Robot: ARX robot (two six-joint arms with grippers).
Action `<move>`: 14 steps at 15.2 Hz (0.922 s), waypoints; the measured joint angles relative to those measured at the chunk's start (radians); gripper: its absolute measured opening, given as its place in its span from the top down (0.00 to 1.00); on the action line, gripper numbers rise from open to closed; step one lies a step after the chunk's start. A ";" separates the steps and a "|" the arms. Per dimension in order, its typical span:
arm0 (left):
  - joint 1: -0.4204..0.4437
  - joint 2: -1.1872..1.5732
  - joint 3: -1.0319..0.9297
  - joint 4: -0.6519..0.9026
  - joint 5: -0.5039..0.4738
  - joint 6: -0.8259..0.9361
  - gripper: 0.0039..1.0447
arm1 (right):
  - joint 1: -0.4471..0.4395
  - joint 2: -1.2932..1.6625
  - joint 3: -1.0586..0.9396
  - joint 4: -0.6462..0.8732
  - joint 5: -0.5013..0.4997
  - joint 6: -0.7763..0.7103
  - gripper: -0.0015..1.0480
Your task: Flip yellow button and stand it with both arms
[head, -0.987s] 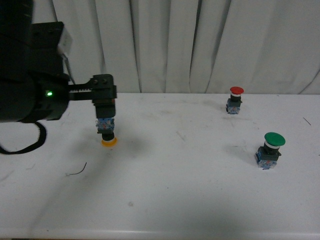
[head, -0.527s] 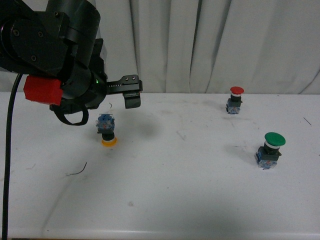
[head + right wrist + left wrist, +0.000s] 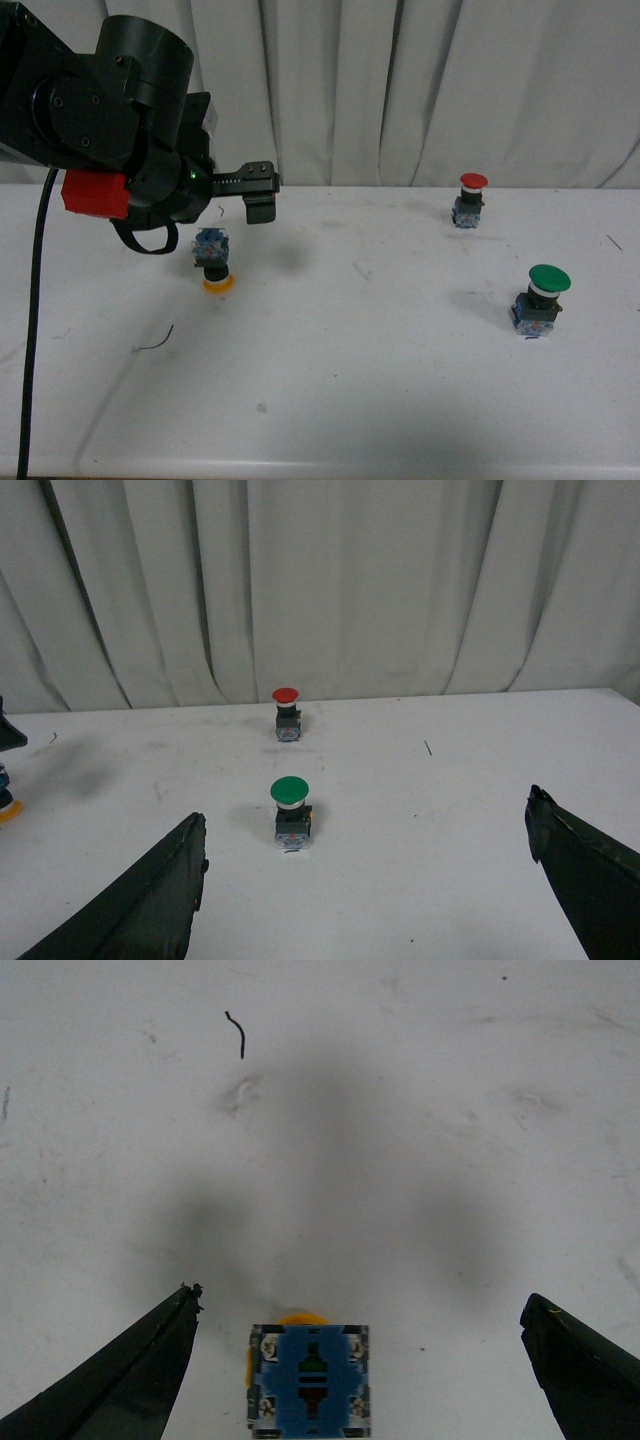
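Observation:
The yellow button (image 3: pixel 211 262) stands upside down on the white table, yellow cap on the surface and blue block base on top. My left gripper (image 3: pixel 262 200) hangs open above it and slightly to its right, touching nothing. From the left wrist, the blue base of the yellow button (image 3: pixel 309 1381) lies between the spread fingers of the left gripper (image 3: pixel 362 1305), nearer one finger. My right gripper (image 3: pixel 368 820) is open and empty; the right arm does not appear in the front view. A sliver of the yellow button (image 3: pixel 6 805) shows at the right wrist picture's left edge.
A red-capped button (image 3: pixel 469 200) stands upright at the back right, and a green-capped button (image 3: pixel 540 300) upright nearer the front right. A thin dark wire scrap (image 3: pixel 153 342) lies front left. White curtains close off the back of the table (image 3: pixel 340 400).
Earlier the left gripper was higher up. It has come down and sideways, with the button still standing on its cap.

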 joint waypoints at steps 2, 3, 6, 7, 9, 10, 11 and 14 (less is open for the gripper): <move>0.019 0.031 -0.009 0.003 0.001 0.029 0.06 | 0.000 0.000 0.000 0.000 0.000 0.000 0.06; 0.020 0.031 -0.021 0.002 0.001 0.042 0.06 | 0.000 0.000 0.000 0.000 0.000 0.000 0.06; 0.003 0.031 -0.027 -0.006 0.006 0.064 0.06 | 0.000 0.000 0.000 0.000 0.000 0.000 0.06; -0.003 0.031 -0.027 -0.010 0.006 0.068 0.06 | 0.000 0.000 0.000 0.000 0.000 0.000 0.06; -0.007 0.031 -0.026 -0.022 0.001 0.072 0.06 | 0.000 0.000 0.000 0.000 0.000 0.000 0.06; -0.006 0.032 -0.026 -0.030 -0.003 0.072 0.06 | 0.000 0.000 0.000 0.000 0.000 0.000 0.06; -0.006 0.033 -0.026 -0.031 -0.008 0.073 0.12 | 0.000 0.000 0.000 0.000 0.000 0.000 0.06; -0.001 0.033 -0.024 -0.042 -0.024 0.071 0.45 | 0.000 0.000 0.000 0.000 0.000 0.000 0.06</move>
